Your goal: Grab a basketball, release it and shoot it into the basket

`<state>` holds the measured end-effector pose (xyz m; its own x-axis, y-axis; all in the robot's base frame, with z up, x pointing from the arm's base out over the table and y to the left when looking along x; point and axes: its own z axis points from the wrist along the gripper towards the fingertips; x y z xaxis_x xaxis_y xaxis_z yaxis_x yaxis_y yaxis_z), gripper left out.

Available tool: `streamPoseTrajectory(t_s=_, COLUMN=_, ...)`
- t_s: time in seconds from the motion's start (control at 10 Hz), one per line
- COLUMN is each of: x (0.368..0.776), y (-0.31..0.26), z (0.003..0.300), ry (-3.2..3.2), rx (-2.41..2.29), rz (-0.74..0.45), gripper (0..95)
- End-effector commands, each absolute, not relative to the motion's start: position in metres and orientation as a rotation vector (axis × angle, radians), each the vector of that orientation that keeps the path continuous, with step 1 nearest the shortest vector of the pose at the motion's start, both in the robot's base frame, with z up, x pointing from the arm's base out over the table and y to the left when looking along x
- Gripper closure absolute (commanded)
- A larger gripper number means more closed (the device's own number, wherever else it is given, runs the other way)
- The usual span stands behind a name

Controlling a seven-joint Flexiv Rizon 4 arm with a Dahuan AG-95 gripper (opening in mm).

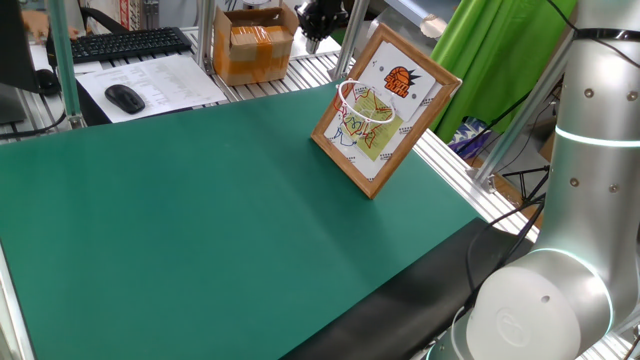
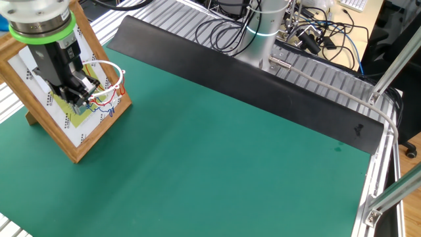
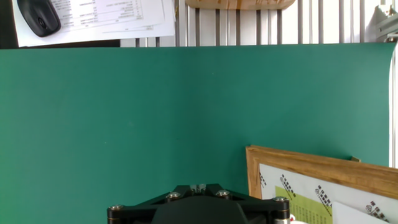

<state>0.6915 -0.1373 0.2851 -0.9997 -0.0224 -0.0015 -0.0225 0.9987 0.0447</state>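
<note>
The black 2-finger gripper hangs clear of the small white wire hoop with its white net, fixed to the wood-framed board with colourful drawings. The board stands tilted on the green table mat. Whether the fingers are apart or together cannot be told. The tiny orange basketball shows in no view. A black computer mouse lies on printed papers beyond the mat.
</note>
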Motion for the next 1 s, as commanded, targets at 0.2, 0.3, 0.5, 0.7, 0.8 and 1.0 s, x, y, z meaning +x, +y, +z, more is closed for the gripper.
streamPoseTrajectory(t_s=0.2, x=0.6914, y=-0.1371, z=0.2852, ry=3.143, rx=-0.043, rz=0.075, gripper=95.0)
streamPoseTrajectory(t_s=0.3, x=0.6912, y=-0.1370, z=0.2851, ry=3.143, rx=-0.045, rz=0.076, gripper=95.0)
streamPoseTrajectory(t_s=0.5, x=0.6906, y=-0.1363, z=0.2843, ry=3.146, rx=-0.041, rz=0.075, gripper=95.0)
streamPoseTrajectory(t_s=0.7, x=0.6907, y=-0.1358, z=0.2832, ry=3.158, rx=-0.039, rz=0.078, gripper=95.0)
streamPoseTrajectory(t_s=0.8, x=0.6904, y=-0.1354, z=0.2827, ry=3.158, rx=-0.036, rz=0.076, gripper=95.0)
streamPoseTrajectory(t_s=1.0, x=0.6894, y=-0.1346, z=0.2822, ry=3.157, rx=-0.033, rz=0.075, gripper=95.0)
